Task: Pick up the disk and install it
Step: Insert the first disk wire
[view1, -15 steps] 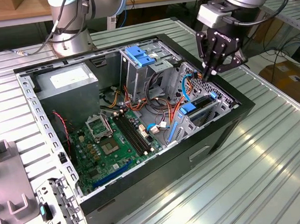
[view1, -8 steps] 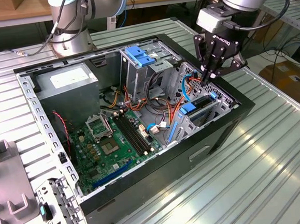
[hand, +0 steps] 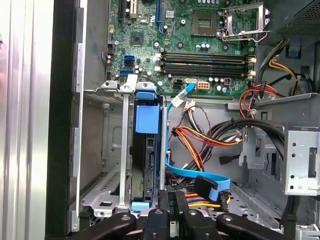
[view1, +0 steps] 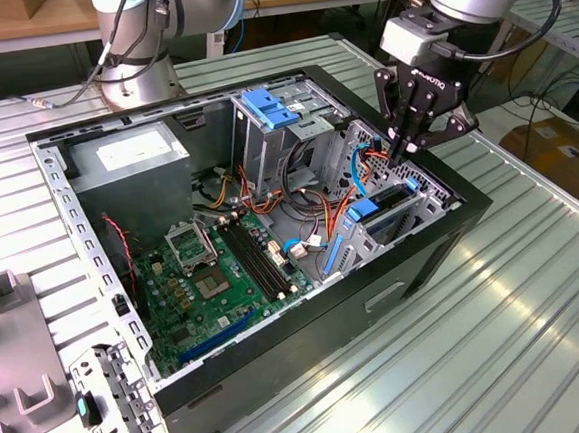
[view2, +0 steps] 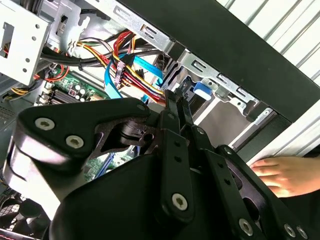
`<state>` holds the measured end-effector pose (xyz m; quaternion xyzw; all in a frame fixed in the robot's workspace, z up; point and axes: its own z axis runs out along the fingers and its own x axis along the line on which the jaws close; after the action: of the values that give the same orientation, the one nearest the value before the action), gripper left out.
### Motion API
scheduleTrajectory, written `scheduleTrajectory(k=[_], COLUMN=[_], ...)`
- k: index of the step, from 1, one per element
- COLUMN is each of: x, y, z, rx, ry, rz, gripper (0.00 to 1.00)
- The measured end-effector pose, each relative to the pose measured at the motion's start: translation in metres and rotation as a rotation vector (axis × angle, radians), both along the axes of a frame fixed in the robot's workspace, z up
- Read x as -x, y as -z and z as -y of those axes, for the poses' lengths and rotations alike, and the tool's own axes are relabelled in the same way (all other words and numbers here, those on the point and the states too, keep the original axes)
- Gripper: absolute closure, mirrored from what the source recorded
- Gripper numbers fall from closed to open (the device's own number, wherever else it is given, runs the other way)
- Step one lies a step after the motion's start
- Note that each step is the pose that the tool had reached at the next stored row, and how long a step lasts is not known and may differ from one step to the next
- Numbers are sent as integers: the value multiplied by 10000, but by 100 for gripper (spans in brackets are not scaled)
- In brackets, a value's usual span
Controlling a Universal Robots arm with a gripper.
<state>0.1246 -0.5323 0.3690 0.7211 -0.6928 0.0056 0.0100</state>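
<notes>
A big black computer case [view1: 414, 267] lies open on a table of ribbed silver metal [view1: 541, 347]. Inside the case sits a green circuit board [view1: 224, 272] with bundles of red, orange and yellow wires [view1: 339, 208] beside it.

The robot's black metal gripper [view1: 402, 152] hangs over the corner of the case at the exterior view's right, just above a grey metal drive cage [view1: 419, 201]. Its two fingers are pressed close together with next to no gap between them, and something thin is most likely pinched in them. The small gap shows in both wrist views too, where the fingertips [view2: 179, 100] point down at the cage.

The disk, a flat metal hard drive in a blue plastic bracket [hand: 147, 150], stands on its edge inside the cage, slid in between the grey metal rails. In the first wrist view its blue handle [hand: 148, 112] faces the green board, and the gripper [hand: 172, 194] sits at the other end of the disk, just beside it. It is too close to tell if the tips touch the disk. A flat light blue cable [hand: 200, 175] runs next to the gripper.

In the second wrist view, a person's hand [view2: 282, 175] rests on the table outside the case.
</notes>
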Motion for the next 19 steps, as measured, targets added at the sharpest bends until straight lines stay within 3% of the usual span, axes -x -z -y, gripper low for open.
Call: scheduleTrajectory(k=[9, 15, 19], x=[26, 51, 64], y=[5, 104, 118], z=[0, 24, 42], rx=[0, 0, -3], ry=[1, 71, 86], rz=[12, 56, 87], gripper=[83, 83, 83])
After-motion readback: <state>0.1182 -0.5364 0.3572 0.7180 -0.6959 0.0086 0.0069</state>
